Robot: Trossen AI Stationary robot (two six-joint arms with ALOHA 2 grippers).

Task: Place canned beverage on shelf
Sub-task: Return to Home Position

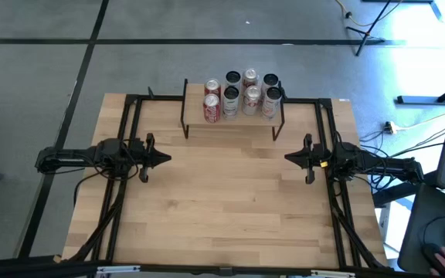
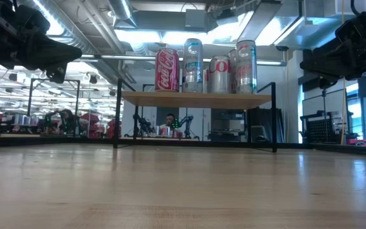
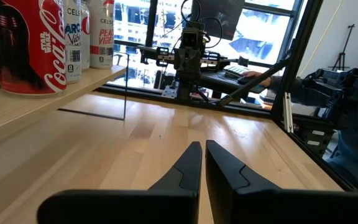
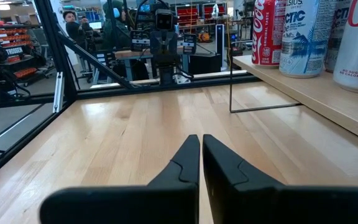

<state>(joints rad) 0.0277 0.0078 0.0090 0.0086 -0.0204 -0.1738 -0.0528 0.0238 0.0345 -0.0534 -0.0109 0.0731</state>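
The shelf (image 1: 234,123), a small raised platform with a light wood top on thin black legs, stands at the table's far middle. Several cans stand upright on their bases on it, among them a red cola can (image 1: 212,109) and silver cans (image 1: 252,100); they show in the low view too (image 2: 167,70). My left gripper (image 1: 166,159) is shut and empty at the table's left, above the tabletop. My right gripper (image 1: 288,158) is shut and empty at the table's right. Each wrist view shows its fingers closed together, the left (image 3: 202,155) and the right (image 4: 201,149).
Black frame rails (image 1: 126,154) run along the table's left and right sides. The wooden tabletop (image 1: 230,201) lies between the arms. A person's hand (image 1: 443,259) shows beyond the table's right near corner; people sit in the room behind.
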